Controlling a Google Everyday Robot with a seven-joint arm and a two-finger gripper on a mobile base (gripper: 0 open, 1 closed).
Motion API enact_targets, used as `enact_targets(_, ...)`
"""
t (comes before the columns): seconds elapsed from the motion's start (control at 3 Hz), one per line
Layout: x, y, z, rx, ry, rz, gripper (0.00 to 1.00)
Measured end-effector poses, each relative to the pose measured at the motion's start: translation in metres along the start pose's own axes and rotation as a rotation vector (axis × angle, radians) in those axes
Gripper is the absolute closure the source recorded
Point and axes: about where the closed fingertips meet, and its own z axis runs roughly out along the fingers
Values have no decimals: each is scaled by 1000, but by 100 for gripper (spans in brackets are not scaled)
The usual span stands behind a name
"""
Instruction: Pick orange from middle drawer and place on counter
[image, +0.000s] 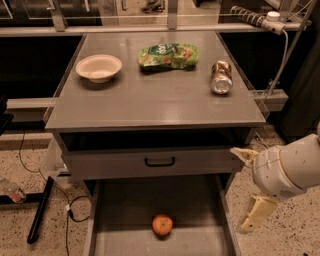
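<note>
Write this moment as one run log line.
gripper: open, right of grey middle drawer | small round orange: on drawer floor | stage: not grasped

The grey counter (160, 102) carries a white bowl (99, 67) at back left, a green snack bag (168, 55) mid-back and a tipped can (221, 77) at right; the gripper (250, 187) hangs below its front-right corner, fingers spread.
</note>
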Motion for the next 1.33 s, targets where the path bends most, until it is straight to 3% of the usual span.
enact_targets(0.33,5,2,34,-27,7,18,0)
enact_targets(0.67,20,0,88,-75,-30,91,0)
enact_targets(1.33,59,-3,172,-88,-211,167,0)
